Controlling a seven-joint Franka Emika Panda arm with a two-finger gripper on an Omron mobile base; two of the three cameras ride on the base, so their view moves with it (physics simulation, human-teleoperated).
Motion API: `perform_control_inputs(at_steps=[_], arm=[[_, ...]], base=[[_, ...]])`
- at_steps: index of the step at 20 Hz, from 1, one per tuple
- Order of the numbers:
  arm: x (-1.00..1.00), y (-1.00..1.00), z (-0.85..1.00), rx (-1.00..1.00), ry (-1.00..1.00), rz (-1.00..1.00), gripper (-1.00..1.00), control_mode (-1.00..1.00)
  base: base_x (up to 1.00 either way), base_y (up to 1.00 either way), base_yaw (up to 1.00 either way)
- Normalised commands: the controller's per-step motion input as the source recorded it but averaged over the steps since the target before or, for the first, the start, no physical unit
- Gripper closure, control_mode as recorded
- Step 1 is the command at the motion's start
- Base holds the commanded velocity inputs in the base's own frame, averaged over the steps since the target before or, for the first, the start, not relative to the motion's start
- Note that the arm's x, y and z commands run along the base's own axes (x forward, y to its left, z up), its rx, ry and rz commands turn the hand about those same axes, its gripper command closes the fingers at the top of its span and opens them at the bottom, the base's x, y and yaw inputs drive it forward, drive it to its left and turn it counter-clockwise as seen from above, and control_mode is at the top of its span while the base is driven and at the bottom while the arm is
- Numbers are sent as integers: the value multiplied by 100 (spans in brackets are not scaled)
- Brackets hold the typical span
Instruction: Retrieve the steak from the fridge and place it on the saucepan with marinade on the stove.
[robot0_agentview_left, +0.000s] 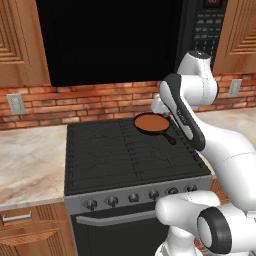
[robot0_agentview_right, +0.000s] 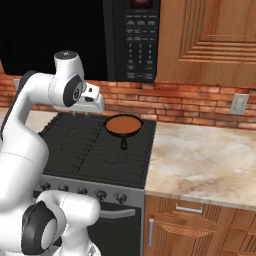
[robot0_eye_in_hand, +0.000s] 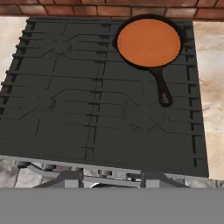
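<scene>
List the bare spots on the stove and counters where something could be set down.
The stove grates are bare left of and in front of the saucepan, which fills the back right burner, handle pointing forward. The counter right of the stove is bare, as is the counter stretch on its left.

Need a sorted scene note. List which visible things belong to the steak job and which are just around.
Job: saucepan; marinade filling it; stove beneath.

Around: microwave; brick backsplash; stone counter; wall outlet; wooden cabinets.
</scene>
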Motion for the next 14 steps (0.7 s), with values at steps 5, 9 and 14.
perform_control_inputs(at_steps=[5,9,14], arm=[[-6,0,0,0,0,0,-100,-100],[0,0,0,0,0,0,-100,-100],[0,0,0,0,0,0,-100,-100]], base=[[0,0,0],[0,0,0],[0,0,0]])
